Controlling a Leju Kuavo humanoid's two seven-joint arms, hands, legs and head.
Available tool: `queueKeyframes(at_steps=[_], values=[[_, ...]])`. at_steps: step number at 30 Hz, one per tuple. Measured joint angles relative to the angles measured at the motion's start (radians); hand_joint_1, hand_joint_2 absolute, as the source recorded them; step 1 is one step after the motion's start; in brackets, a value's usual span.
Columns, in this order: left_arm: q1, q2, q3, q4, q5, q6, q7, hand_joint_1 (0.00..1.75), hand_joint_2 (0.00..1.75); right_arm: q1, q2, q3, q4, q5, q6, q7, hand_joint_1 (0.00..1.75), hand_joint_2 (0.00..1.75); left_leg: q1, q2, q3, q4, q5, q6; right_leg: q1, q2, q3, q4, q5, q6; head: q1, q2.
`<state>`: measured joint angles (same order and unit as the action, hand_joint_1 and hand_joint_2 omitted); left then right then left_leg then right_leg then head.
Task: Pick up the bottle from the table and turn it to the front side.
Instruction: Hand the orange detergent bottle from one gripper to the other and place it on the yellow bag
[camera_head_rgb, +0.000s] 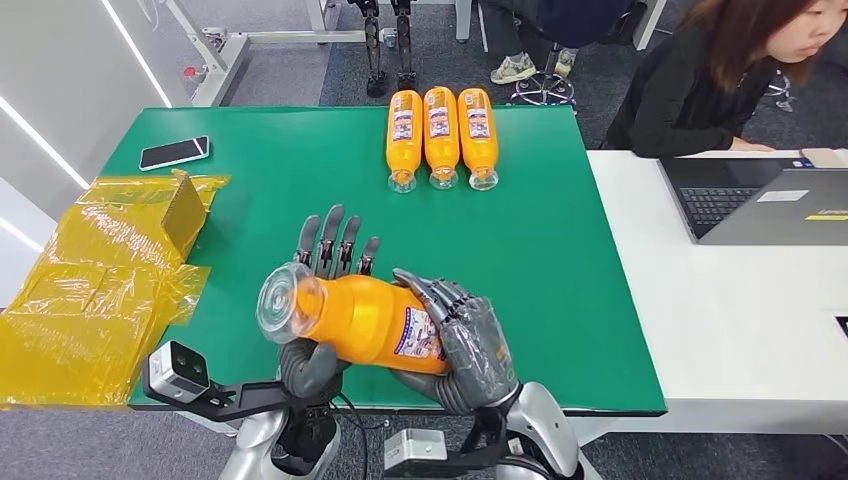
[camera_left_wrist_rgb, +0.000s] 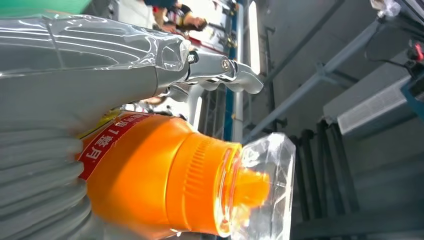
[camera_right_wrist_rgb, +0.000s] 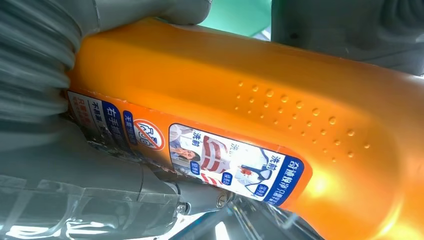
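Observation:
An orange bottle (camera_head_rgb: 370, 320) with a clear cap (camera_head_rgb: 275, 300) lies sideways in the air above the front edge of the green table (camera_head_rgb: 560, 280), cap towards the left. My right hand (camera_head_rgb: 470, 345) grips its body at the base end, fingers wrapped over the printed label (camera_right_wrist_rgb: 225, 160). My left hand (camera_head_rgb: 335, 248) is behind the neck end, fingers stretched upward and apart, with its thumb (camera_head_rgb: 308, 368) under the bottle. In the left wrist view the bottle (camera_left_wrist_rgb: 150, 175) lies against the left hand (camera_left_wrist_rgb: 75, 85). In the right wrist view the bottle (camera_right_wrist_rgb: 260, 95) is close against the right hand (camera_right_wrist_rgb: 45, 150).
Three more orange bottles (camera_head_rgb: 440, 135) lie side by side at the table's far edge. A phone (camera_head_rgb: 174, 152) lies at the far left. Yellow plastic wrap with a box (camera_head_rgb: 100, 280) covers the left side. A person (camera_head_rgb: 720, 80) sits at a laptop (camera_head_rgb: 760, 200) on the white table to the right.

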<state>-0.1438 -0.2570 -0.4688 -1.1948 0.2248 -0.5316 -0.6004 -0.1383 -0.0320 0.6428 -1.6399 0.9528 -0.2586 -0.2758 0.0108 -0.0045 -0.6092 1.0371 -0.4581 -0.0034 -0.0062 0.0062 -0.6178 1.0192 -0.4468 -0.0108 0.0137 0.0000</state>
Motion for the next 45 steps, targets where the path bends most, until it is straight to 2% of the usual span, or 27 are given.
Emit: queueKeyframes(at_steps=[2,5,6,7,8,9,10,11,12,33,37,45], values=[[0.0,0.002,0.0,0.0,-0.014,0.02,-0.007,1.51,1.75,0.0,0.0,0.002,0.007,-0.009,0.007,0.004,1.75,1.75,0.0,0.0,0.0,0.0,0.0,0.0,0.0,0.0,0.0,0.0,0.0,0.0,0.0,0.0],[-0.002,0.003,0.0,0.002,-0.026,0.036,-0.013,1.51,1.75,0.0,-0.001,0.003,0.019,-0.016,0.006,0.006,1.75,1.75,0.0,0.0,0.0,0.0,0.0,0.0,0.0,0.0,0.0,0.0,0.0,0.0,0.0,0.0],[-0.003,0.003,0.0,0.004,-0.029,0.039,-0.014,1.37,1.75,0.0,-0.001,0.003,0.022,-0.017,0.005,0.006,1.75,1.75,0.0,0.0,0.0,0.0,0.0,0.0,0.0,0.0,0.0,0.0,0.0,0.0,0.0,0.0],[-0.004,0.003,0.0,0.006,-0.031,0.041,-0.014,0.99,1.75,0.0,-0.001,0.003,0.024,-0.016,0.005,0.008,1.75,1.75,0.0,0.0,0.0,0.0,0.0,0.0,0.0,0.0,0.0,0.0,0.0,0.0,0.0,0.0],[-0.006,0.003,0.0,0.01,-0.032,0.043,-0.015,0.68,1.75,0.001,-0.001,0.004,0.025,-0.016,0.006,0.011,1.75,1.75,0.0,0.0,0.0,0.0,0.0,0.0,0.0,0.0,0.0,0.0,0.0,0.0,0.0,0.0],[-0.008,0.003,0.0,0.014,-0.035,0.046,-0.015,0.75,1.75,0.002,-0.001,0.004,0.026,-0.014,0.008,0.015,1.75,1.75,0.0,0.0,0.0,0.0,0.0,0.0,0.0,0.0,0.0,0.0,0.0,0.0,0.0,0.0],[-0.01,0.003,0.0,0.019,-0.037,0.05,-0.016,0.96,1.75,0.003,-0.001,0.004,0.026,-0.011,0.012,0.02,1.75,1.75,0.0,0.0,0.0,0.0,0.0,0.0,0.0,0.0,0.0,0.0,0.0,0.0,0.0,0.0],[-0.012,0.002,0.0,0.024,-0.041,0.055,-0.017,1.39,1.75,0.006,-0.001,0.004,0.026,-0.007,0.016,0.025,1.75,1.75,0.0,0.0,0.0,0.0,0.0,0.0,0.0,0.0,0.0,0.0,0.0,0.0,0.0,0.0],[-0.013,0.002,0.0,0.029,-0.044,0.061,-0.019,1.75,1.75,0.009,-0.001,0.004,0.025,-0.003,0.021,0.03,1.75,1.75,0.0,0.0,0.0,0.0,0.0,0.0,0.0,0.0,0.0,0.0,0.0,0.0,0.0,0.0],[-0.028,0.002,0.0,0.057,-0.07,0.075,-0.039,1.75,1.75,0.047,-0.001,0.0,0.006,0.028,0.048,0.052,1.75,1.75,0.0,0.0,0.0,0.0,0.0,0.0,0.0,0.0,0.0,0.0,0.0,0.0,0.0,0.0],[-0.028,0.002,0.0,0.057,-0.077,0.086,-0.039,1.75,1.75,0.054,-0.001,-0.004,-0.002,0.038,0.056,0.051,0.0,1.75,0.0,0.0,0.0,0.0,0.0,0.0,0.0,0.0,0.0,0.0,0.0,0.0,0.0,0.0],[-0.038,0.003,0.0,0.087,-0.084,0.147,-0.074,1.75,1.75,0.059,0.015,-0.005,-0.006,0.033,0.025,0.013,0.0,1.75,0.0,0.0,0.0,0.0,0.0,0.0,0.0,0.0,0.0,0.0,0.0,0.0,0.0,0.0]])
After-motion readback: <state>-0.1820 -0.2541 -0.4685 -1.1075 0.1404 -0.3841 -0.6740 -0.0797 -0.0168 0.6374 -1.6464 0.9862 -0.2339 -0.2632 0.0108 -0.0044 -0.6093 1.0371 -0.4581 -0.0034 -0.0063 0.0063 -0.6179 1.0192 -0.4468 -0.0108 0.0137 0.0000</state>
